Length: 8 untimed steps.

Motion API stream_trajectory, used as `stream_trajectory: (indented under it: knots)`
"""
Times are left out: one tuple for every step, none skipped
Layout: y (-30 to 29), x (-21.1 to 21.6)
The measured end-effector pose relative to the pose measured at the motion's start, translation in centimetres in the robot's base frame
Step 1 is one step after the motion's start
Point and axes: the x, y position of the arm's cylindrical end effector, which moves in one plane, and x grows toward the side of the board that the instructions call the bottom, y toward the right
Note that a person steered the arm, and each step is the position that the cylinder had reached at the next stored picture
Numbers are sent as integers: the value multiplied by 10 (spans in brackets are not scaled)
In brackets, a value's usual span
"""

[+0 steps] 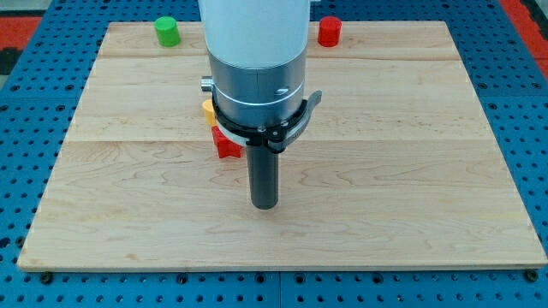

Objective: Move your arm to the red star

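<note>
While pale wooden board (411, 171) lies bare toward view's right and bottom, dark rod's tip (265, 206) rests just right-below red star block (226, 145), holding nothing; star partly hidden under arm's grey collar (257, 90).

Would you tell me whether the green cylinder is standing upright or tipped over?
Upright: the green cylinder shows its round top face above straight sides, near the board's top-left edge, far from my tip.

It looked like a robotics lab. A pale wooden bench (411, 171) lay on a blue perforated base (531, 103) dotted with regular mounting holes. A white and grey robot arm (257, 60) stood over it, and small coloured blocks sat on the wood, such as a green cylinder (167, 32).
</note>
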Motion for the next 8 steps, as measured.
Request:
stream_trajectory:
  knots:
    - [-5, 3]
    - [-43, -11]
    - [-43, -12]
    - [-60, -12]
    - [-147, -15]
    - [-186, -72]
    - [-155, -103]
    - [-109, -95]
